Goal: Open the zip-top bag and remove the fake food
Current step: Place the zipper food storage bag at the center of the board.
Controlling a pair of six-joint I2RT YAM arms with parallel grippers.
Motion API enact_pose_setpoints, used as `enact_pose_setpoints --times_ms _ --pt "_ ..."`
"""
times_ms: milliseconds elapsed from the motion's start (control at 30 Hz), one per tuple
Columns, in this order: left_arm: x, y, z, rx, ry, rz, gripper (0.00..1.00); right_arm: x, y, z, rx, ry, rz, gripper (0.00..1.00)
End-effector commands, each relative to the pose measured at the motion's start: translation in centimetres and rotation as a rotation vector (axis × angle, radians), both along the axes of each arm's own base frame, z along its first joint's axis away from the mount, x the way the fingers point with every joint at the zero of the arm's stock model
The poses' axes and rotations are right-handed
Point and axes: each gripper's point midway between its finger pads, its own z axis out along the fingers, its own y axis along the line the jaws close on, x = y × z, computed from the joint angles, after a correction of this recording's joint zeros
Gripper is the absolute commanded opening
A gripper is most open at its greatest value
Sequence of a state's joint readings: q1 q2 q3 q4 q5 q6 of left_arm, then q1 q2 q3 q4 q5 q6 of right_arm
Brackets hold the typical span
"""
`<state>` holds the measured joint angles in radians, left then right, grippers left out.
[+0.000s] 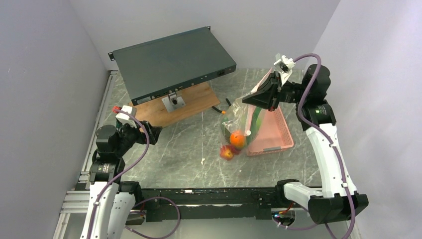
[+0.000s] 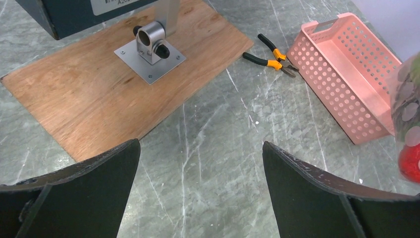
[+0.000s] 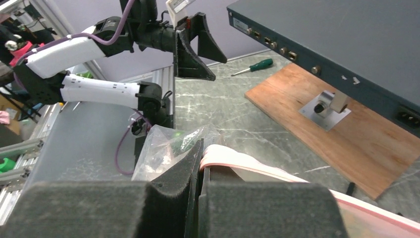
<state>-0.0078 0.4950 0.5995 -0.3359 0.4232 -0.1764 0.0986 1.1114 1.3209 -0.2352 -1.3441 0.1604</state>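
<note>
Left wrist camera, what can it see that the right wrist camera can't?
Only the left wrist view shows the orange-handled pliers, the pink basket and a red piece of fake food inside the zip-top bag. Only the right wrist view shows a green-handled screwdriver, the left arm, and the right gripper shut on the bag's clear plastic. Both show the wooden board, the metal bracket on it and the dark box.

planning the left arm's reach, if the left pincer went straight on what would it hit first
The left pincer would probably meet bare marble table first, just short of the wooden board; depth is unclear.
</note>
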Motion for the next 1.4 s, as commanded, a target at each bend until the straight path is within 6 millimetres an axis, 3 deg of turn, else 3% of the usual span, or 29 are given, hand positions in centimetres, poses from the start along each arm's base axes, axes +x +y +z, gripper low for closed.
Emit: enact_pose_setpoints --times_ms 0,133,367,500,700,767,967,1067,1200,1367 --pt "0.2 -0.6 1.2 0.010 -0.057 -0.053 0.99 0.2 1.3 -0.1 0.007 -0.028 0.021 0.00" --pt "0.0 -1.2 1.4 0.010 -0.069 -0.091 0.99 0.0 2.7 -1.2 0.002 0.013 0.056 0.00" --pt "-0.4 -2.0 1.8 0.008 -0.090 -0.153 0.99 -0.1 4.6 -1.5 -0.003 0.031 0.076 0.00" --pt "-0.7 -2.4 2.1 0.006 -0.101 -0.182 0.99 1.3 5.2 -4.4 -0.022 0.084 0.020 0.00" --pt "-2.3 -4.8 3.3 -0.038 -0.169 -0.352 0.99 2.1 5.5 -13.1 -0.031 0.271 -0.043 0.44" --pt "-3.1 -5.8 3.7 -0.058 -0.189 -0.411 0.99 1.9 5.2 -15.0 -0.059 0.258 -0.059 0.55" --pt "-5.5 -8.4 4.3 -0.127 -0.214 -0.500 0.99 0.1 4.3 -14.9 -0.061 0.176 0.002 0.83" --pt "-7.2 -9.6 4.8 -0.126 -0.272 -0.523 0.98 -1.0 3.2 -14.7 -0.031 0.143 0.063 0.92" --pt "-8.4 -11.1 4.6 -0.136 -0.311 -0.554 0.97 -2.2 2.2 -14.7 -0.015 0.132 0.104 0.97" --pt "-8.9 -14.6 3.1 -0.066 -0.268 -0.618 0.96 -3.2 1.8 -15.0 -0.018 0.115 0.129 0.99"
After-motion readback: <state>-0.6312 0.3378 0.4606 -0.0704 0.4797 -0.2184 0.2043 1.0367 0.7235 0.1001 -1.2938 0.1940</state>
